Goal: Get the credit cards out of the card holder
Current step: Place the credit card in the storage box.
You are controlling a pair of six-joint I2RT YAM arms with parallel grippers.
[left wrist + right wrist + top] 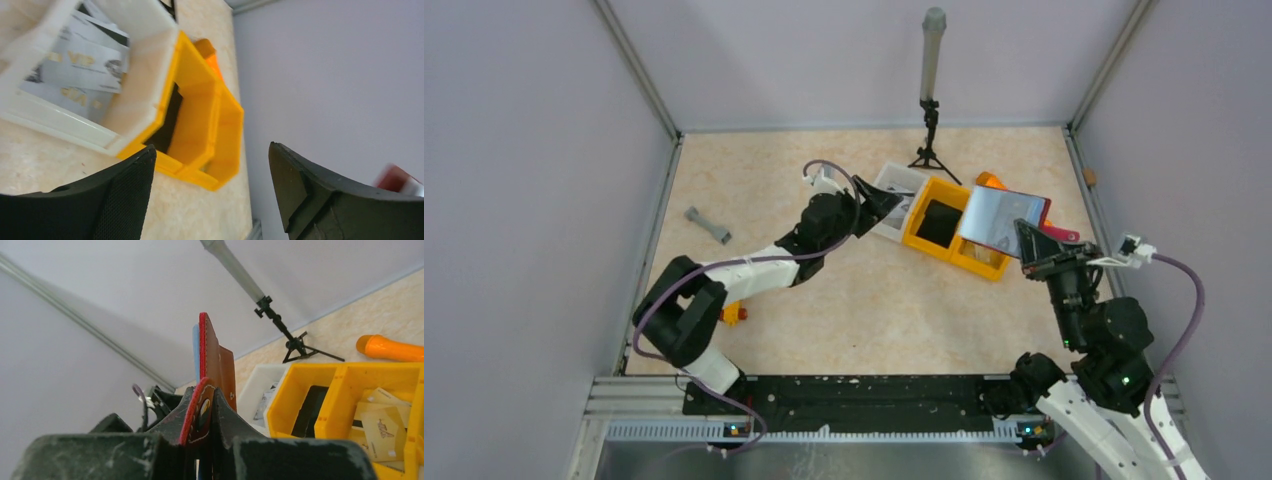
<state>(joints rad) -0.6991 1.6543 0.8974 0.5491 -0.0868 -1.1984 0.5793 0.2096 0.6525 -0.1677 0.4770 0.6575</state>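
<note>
My right gripper (1036, 250) (207, 410) is shut on the dark red card holder (1056, 233) (216, 357), held raised over the right end of the yellow bin. A pale grey face, the inside of the opened holder (1002, 218), is turned upward. Its thin bluish edge (196, 347) shows beside the red stitched rim. My left gripper (879, 203) (210, 195) is open above the near edge of the white tray (886, 178) (145, 30), nothing between its fingers (120, 200). Several silvery cards printed VIP (82, 65) lie in that tray.
A yellow-orange divided bin (924, 243) (200, 125) (345, 377) sits beside the tray, with a dark item and pale cards inside. An orange object (990, 181) (387, 347) lies behind it. A small tripod (931, 110) stands at the back, and a grey dumbbell-shaped piece (708, 225) lies on the left.
</note>
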